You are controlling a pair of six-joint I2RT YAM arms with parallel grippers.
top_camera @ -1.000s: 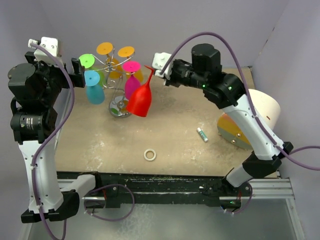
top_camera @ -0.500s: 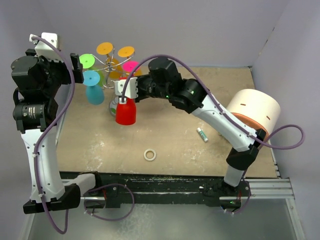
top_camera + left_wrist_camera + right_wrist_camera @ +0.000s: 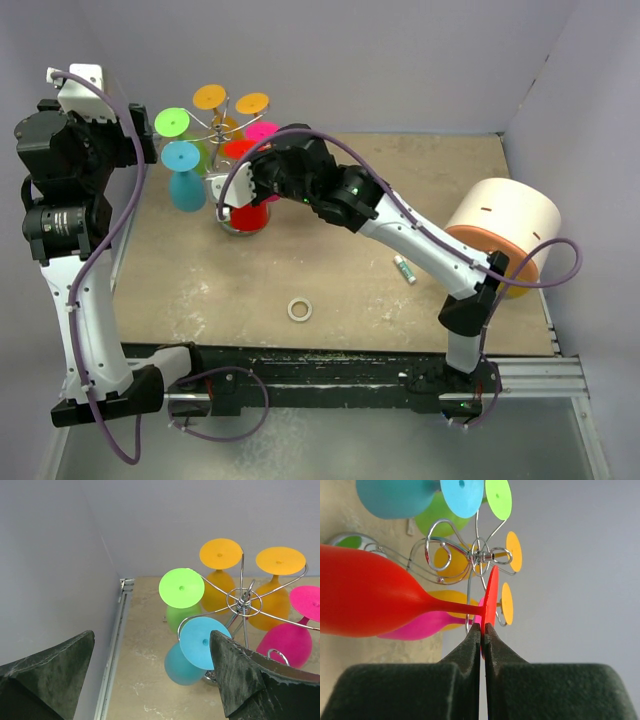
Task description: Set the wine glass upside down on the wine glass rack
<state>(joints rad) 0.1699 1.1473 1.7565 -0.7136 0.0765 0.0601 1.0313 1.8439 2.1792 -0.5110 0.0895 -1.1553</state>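
The red wine glass (image 3: 249,215) hangs bowl-down at the front right of the wine glass rack (image 3: 224,126), a silver wire stand with curled hook arms. My right gripper (image 3: 252,160) is shut on the rim of its red foot. In the right wrist view the gripper (image 3: 483,630) pinches the foot, the glass (image 3: 365,600) lies sideways, and the rack hub (image 3: 481,556) is just beyond. Whether the stem rests in a hook I cannot tell. My left gripper (image 3: 138,150) is open and empty to the left of the rack, and it also shows in the left wrist view (image 3: 150,680).
Green (image 3: 172,122), cyan (image 3: 185,175), two orange (image 3: 209,96) and pink (image 3: 263,130) glasses hang upside down on the rack. A white ring (image 3: 299,310), a small green-and-white tube (image 3: 404,268) and a white cylinder (image 3: 502,226) lie to the front and right.
My right arm has carried the red glass leftwards from beside the rack to the rack. My left gripper has drawn back slightly to the left.
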